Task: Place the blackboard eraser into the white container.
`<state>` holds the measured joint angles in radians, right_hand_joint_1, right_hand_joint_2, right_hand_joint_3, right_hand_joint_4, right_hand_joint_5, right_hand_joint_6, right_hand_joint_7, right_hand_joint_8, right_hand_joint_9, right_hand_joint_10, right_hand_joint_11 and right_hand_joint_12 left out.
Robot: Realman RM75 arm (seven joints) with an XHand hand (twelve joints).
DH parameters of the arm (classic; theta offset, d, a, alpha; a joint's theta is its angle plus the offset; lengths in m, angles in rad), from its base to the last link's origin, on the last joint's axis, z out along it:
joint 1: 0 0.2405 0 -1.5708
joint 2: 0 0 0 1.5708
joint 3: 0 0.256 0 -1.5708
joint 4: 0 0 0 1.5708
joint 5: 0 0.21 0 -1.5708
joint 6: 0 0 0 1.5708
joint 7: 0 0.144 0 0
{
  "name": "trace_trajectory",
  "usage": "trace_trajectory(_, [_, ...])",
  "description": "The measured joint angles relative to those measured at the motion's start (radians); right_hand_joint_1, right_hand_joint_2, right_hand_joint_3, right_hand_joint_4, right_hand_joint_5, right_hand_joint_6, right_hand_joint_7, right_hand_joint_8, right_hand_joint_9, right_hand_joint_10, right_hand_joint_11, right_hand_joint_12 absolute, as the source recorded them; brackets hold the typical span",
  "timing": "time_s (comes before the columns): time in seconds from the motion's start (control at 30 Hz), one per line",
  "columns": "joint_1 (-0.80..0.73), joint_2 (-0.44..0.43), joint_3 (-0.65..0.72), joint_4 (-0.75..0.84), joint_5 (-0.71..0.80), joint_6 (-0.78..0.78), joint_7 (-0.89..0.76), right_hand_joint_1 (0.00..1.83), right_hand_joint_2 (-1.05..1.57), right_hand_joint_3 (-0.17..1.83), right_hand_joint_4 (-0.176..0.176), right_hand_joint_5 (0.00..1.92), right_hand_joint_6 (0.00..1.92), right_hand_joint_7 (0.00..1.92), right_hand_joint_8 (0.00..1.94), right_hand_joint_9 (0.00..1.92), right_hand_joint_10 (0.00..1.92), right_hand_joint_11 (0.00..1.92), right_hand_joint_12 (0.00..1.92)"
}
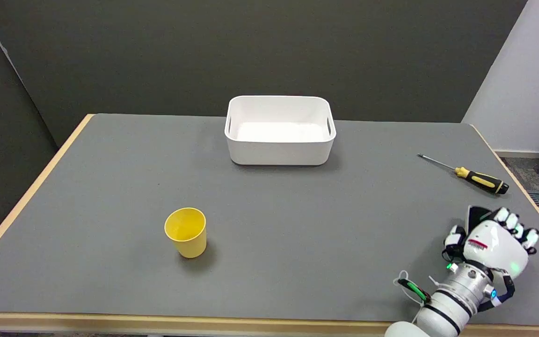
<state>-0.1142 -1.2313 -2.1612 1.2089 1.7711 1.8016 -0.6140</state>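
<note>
The blackboard eraser (477, 214) is seen as a dark shape at the bench's (297, 224) near right, mostly hidden under the right hand (491, 243), whose fingers (515, 223) are curled over it. The white container (280, 131) is set well apart at the far centre.

Grey table (297, 224): white container (280, 150), yellow cup (186, 232), screwdriver (466, 173).
</note>
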Motion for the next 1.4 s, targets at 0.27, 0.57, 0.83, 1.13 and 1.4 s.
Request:
trace_trajectory(0.27, [0.043,0.019,0.009,-0.023,-0.151,-0.019,0.054,1.22,1.44,0.05,-0.176,0.31,1.86,0.21,1.92,0.50,1.92,0.00,1.92])
trace_trajectory(0.57, [0.142,0.056,0.017,-0.036,-0.320,-0.116,0.122,1.22,1.42,0.10,-0.176,0.31,1.87,0.21,1.91,0.50,1.92,0.00,1.92])
trace_trajectory(0.83, [0.289,0.083,0.015,-0.083,-0.409,-0.327,0.231,1.21,1.45,0.04,-0.176,0.32,1.86,0.23,1.90,0.50,1.92,0.00,1.92])
trace_trajectory(1.13, [0.493,0.086,-0.008,-0.221,-0.452,-0.648,0.404,0.99,1.46,0.09,-0.176,0.33,1.89,0.35,1.94,0.24,1.92,0.00,1.92])
trace_trajectory(1.4, [0.687,0.042,-0.055,-0.413,-0.462,-0.956,0.579,0.99,1.46,0.09,-0.176,0.33,1.89,0.35,1.94,0.29,1.92,0.00,1.92])
